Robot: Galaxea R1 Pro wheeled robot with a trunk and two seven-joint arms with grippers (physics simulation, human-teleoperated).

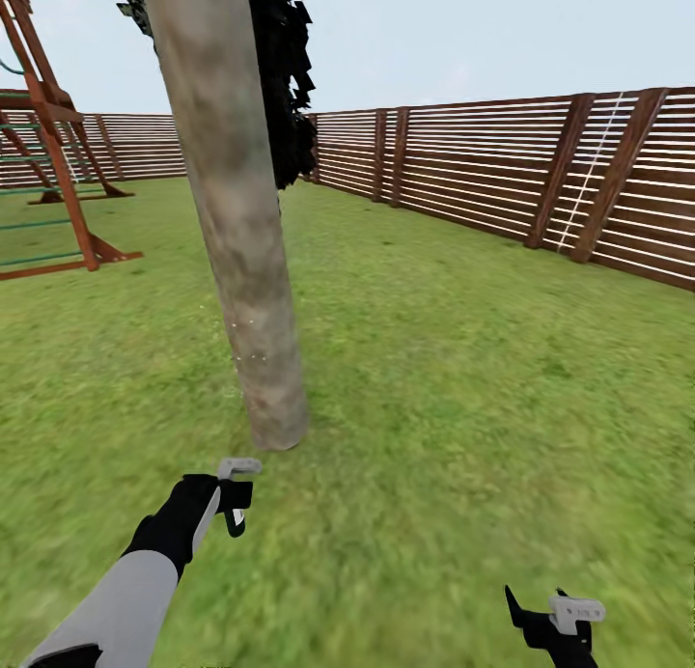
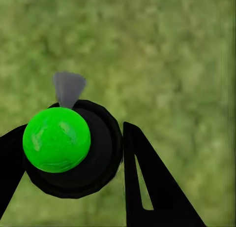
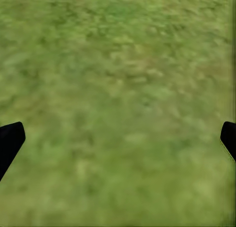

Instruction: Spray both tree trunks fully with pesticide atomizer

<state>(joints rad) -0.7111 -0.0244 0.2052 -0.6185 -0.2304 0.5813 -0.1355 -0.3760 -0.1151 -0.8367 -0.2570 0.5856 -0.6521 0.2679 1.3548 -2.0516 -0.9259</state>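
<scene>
**Grey-brown trunk ahead, sprayer in hand**

I'm holding the left claw [image 1: 235, 495] clamped on the green-topped sprayer [image 2: 69, 145] just short of the tree trunk [image 1: 241, 253]. Right claw [image 1: 552, 618] is hanging spread apart, empty. Next I'm judging: aim the nozzle at the bark.

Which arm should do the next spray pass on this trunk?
Left. The left gripper already holds the atomizer and sits just short of the tree trunk base. The right gripper is open, empty, and well off to the side over grass.

Green-capped atomizer [image 2: 61, 143] near mottled trunk [image 1: 236, 224]
</scene>
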